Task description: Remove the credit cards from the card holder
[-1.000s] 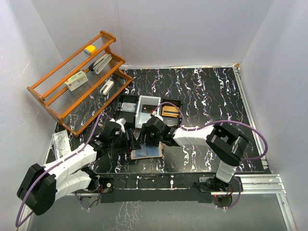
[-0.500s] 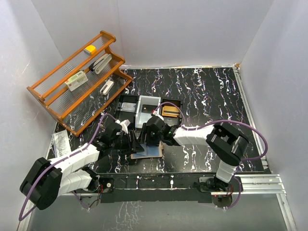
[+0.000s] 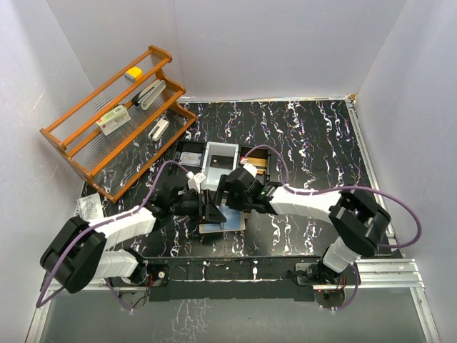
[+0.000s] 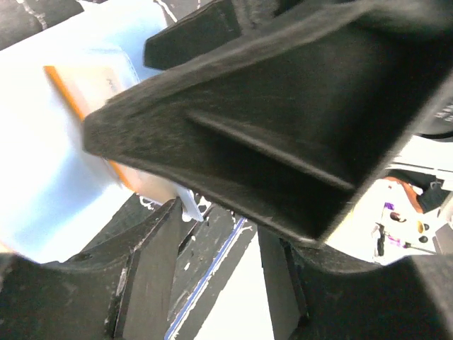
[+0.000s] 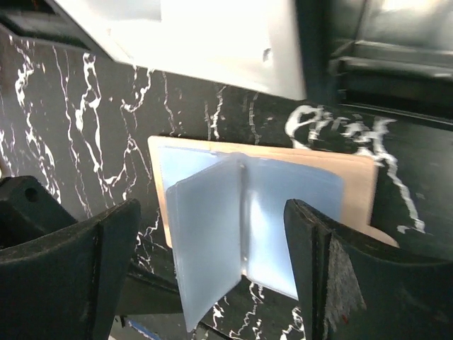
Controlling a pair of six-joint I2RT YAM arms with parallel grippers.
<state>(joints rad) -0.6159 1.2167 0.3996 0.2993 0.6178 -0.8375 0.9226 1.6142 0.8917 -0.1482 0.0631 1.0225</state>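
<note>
Hovers right hand (image 5: 212,234) wide, empty, over open beige leather card holder (image 5: 276,205) — likely readying a pull — cannot tell hold of left hand (image 4: 219,223)

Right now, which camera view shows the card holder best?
Right wrist: the card holder lies open, tan cover and blue-grey sleeves clear, one leaf standing up. Top external shows it small and partly hidden; left wrist shows only a blurred, mostly blocked pale-blue patch.
</note>
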